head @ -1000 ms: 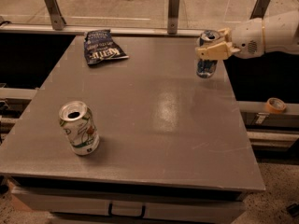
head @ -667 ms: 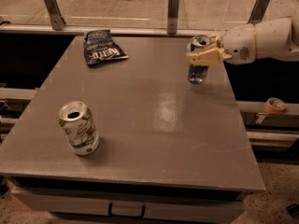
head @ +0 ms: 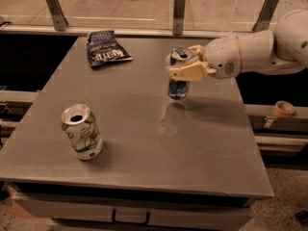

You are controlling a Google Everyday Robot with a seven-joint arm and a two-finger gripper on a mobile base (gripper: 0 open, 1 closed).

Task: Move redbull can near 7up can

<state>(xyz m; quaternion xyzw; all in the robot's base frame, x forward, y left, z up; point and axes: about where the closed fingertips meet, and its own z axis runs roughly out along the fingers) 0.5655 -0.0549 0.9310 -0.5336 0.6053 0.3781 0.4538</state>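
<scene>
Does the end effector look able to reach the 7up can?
Probably yes: the end effector, gripping the redbull can at the table's right, has only bare surface between it and the 7up can.

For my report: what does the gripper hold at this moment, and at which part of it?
The gripper holds the redbull can, with its fingers closed around the can's upper part, just below the top.

cream end effector (head: 182, 64) tips bulbous white arm (head: 250, 52)
</scene>
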